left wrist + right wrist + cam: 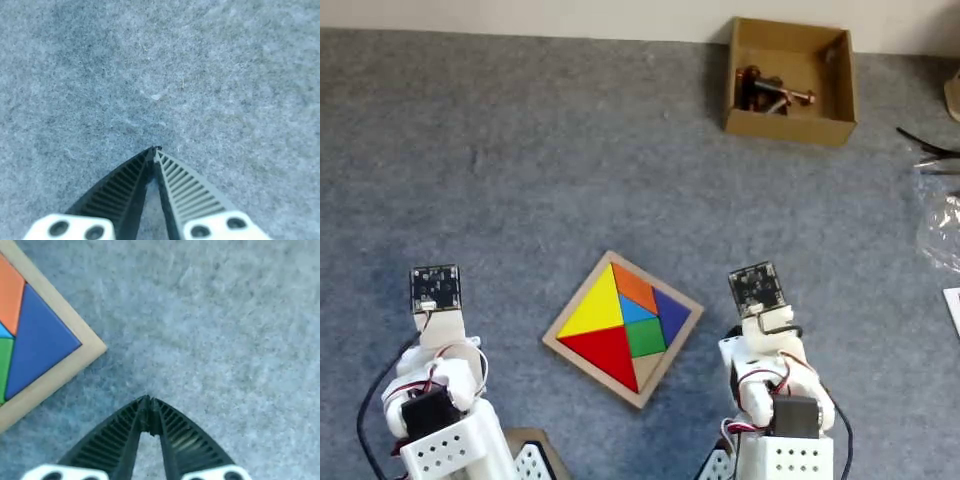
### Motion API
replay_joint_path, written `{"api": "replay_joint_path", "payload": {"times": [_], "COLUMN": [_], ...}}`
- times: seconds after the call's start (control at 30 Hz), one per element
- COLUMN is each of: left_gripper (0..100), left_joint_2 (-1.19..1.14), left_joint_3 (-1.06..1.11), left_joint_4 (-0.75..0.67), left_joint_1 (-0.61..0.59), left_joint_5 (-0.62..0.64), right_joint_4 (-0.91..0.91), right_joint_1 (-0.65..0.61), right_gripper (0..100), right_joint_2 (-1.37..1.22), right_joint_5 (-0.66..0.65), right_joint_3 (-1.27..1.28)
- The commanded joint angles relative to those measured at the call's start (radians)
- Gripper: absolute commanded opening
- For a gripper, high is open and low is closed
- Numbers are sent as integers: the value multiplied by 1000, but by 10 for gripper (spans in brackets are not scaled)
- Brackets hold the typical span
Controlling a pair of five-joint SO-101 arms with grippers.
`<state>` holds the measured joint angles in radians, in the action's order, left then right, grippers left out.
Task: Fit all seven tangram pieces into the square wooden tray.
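High view: tray (638, 402) full but for one small triangle | wrist views: left gripper (156, 150), right gripper (148, 402) closed, empty

- The table (520, 170) under me is covered all over in grey felt-like cloth.
- The square wooden tray (576, 297) lies flat on it near my side, turned corner-on like a diamond, with six of the tangram pieces (592, 312) inside.
- A cardboard box (790, 128) sits at the far edge, well apart from the tray.
- At the edge on my right lie black cables (928, 152) and a clear plastic bag (942, 232).
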<state>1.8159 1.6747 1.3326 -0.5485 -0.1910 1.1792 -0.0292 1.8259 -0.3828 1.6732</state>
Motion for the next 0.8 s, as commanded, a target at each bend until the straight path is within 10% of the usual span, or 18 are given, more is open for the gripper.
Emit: {"api": "replay_joint_path", "payload": {"times": [0.0, 0.77], "left_gripper": [5, 6], "left_joint_2": [5, 5], "left_joint_3": [21, 21], "left_joint_4": [5, 5], "left_joint_1": [15, 21], "left_joint_5": [9, 9], "right_joint_4": [19, 70], "right_joint_1": [7, 10], "right_gripper": [4, 5], "right_joint_2": [10, 8], "right_joint_5": [44, 196], "right_joint_3": [119, 120]}}
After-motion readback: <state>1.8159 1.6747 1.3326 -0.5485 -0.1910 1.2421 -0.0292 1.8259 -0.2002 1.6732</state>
